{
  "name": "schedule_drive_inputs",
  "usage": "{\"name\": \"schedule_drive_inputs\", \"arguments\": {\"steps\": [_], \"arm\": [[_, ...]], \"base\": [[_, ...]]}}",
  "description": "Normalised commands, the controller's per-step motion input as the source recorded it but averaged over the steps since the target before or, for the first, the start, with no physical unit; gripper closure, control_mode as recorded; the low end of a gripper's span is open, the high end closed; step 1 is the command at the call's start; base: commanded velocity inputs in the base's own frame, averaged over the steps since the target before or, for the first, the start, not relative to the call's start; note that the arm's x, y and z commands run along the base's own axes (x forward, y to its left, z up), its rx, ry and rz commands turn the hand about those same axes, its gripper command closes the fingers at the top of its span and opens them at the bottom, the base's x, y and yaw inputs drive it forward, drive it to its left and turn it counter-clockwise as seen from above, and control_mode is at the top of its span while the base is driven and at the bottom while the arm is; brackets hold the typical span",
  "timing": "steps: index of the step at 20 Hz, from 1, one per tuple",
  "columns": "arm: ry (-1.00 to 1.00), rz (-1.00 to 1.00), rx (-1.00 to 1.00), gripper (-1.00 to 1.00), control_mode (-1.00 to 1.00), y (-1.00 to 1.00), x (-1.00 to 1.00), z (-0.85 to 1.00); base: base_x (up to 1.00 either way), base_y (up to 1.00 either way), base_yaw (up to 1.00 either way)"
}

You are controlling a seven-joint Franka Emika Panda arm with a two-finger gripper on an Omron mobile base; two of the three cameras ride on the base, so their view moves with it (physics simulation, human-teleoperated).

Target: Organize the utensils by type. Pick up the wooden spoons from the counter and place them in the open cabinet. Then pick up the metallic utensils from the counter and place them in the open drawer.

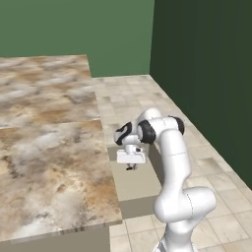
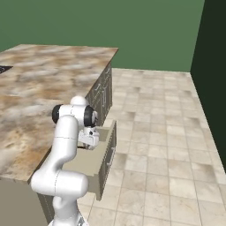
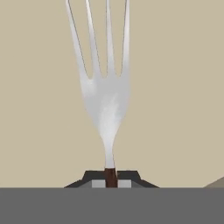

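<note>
Both base cameras are looking forward and down from behind the arm (image 1: 170,162), sharing the counter (image 1: 44,147) and open drawer (image 2: 90,165); the hand camera is peering closely (straight down) into it.

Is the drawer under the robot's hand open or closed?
Open. The drawer sticks out from the counter, showing its flat beige inside, and the pincer hangs over it, shut on a fork.

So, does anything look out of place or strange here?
Nothing stands out. The gripper is shut on the dark handle of a silvery fork, held straight over the open drawer and its plain beige inside.
</note>
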Motion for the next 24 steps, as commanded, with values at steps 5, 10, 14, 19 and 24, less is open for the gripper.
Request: {"name": "schedule_drive_inputs", "arguments": {"steps": [5,10,14,19,24], "arm": [[0.0,0.07,0.0,1.0,-1.0,0.0,0.16,-0.25],[0.0,0.05,0.0,1.0,-1.0,0.0,0.03,-0.28],[0.0,0.02,0.0,-1.0,-1.0,0.0,0.0,-0.21],[0.0,0.01,0.0,-1.0,-1.0,0.0,0.0,-0.06],[0.0,0.01,0.0,-1.0,-1.0,0.0,0.0,0.0]], "base": [[0.0,0.0,0.0],[0.0,0.0,0.0],[0.0,0.0,0.0],[0.0,0.0,0.0],[0.0,0.0,0.0]]}}
